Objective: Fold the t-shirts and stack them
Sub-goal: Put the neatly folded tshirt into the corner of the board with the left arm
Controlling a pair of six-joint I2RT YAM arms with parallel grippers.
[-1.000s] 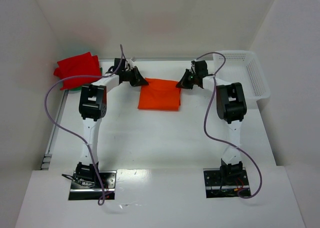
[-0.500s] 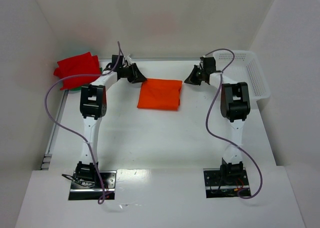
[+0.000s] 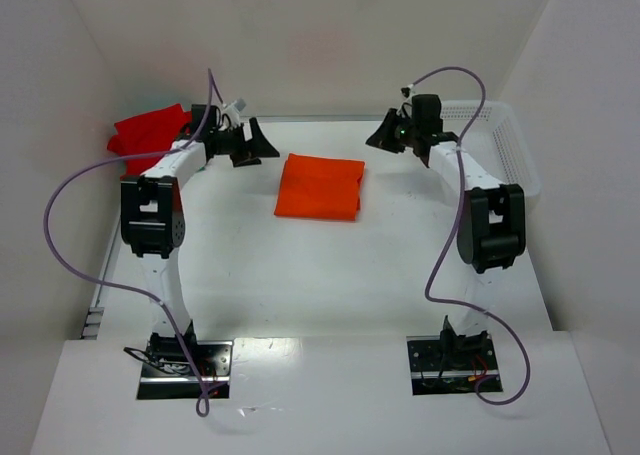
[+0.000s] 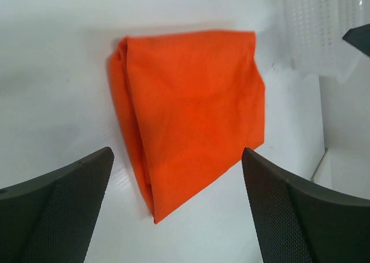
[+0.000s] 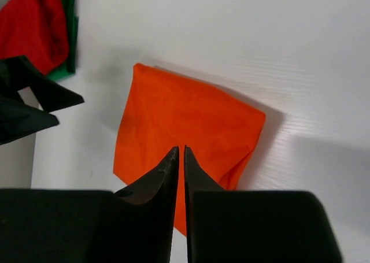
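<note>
A folded orange t-shirt (image 3: pixel 320 187) lies flat at the back middle of the table, seen too in the left wrist view (image 4: pixel 191 101) and the right wrist view (image 5: pixel 185 118). My left gripper (image 3: pixel 262 143) hovers just left of it, jaws wide open and empty (image 4: pixel 177 153). My right gripper (image 3: pixel 372 141) hovers off the shirt's right corner, jaws nearly together with only a thin slit and nothing between them (image 5: pixel 180 149). A folded red t-shirt (image 3: pixel 150 135) rests on a green one (image 5: pixel 68 20) at the back left.
A white mesh basket (image 3: pixel 510 145) stands at the back right against the wall. White walls close in the table at the back and both sides. A metal rail (image 3: pixel 105 275) runs along the table's left edge.
Both grippers have let go of the orange t-shirt and pulled outward and up from it. The left jaws opened wide; the right jaws parted only slightly. The shirt now lies folded.
</note>
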